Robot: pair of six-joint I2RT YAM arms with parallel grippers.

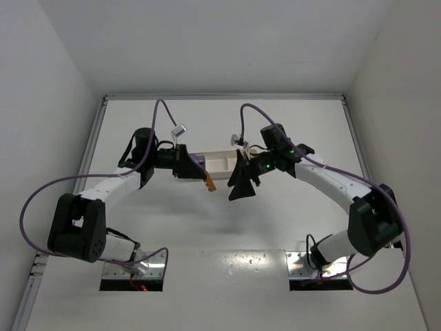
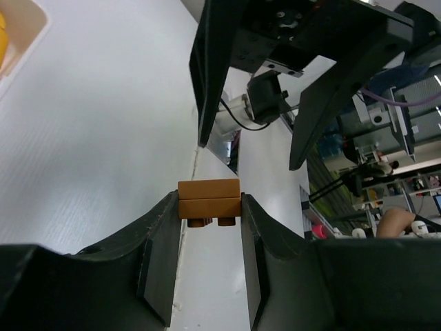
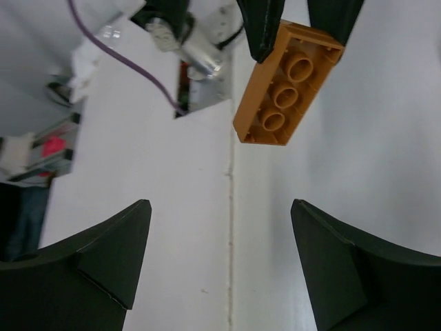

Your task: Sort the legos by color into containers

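My left gripper (image 1: 207, 181) is shut on a brown lego brick (image 2: 209, 202), held by its long sides above the table. The brick also shows in the top view (image 1: 209, 181) and in the right wrist view (image 3: 287, 83), hollow underside facing the right camera. My right gripper (image 1: 241, 187) is open and empty, facing the brick from the right at a small gap; its fingers (image 3: 110, 258) are wide apart. The white tray (image 1: 224, 163) lies just behind both grippers; a purple lego (image 1: 199, 162) shows in its left part. A yellow piece (image 2: 3, 38) sits in a tray corner.
White walls enclose the table on three sides. The arm bases and two cut-outs (image 1: 134, 266) are at the near edge. Purple cables (image 1: 41, 193) loop beside each arm. A table seam (image 3: 230, 227) runs under the right gripper.
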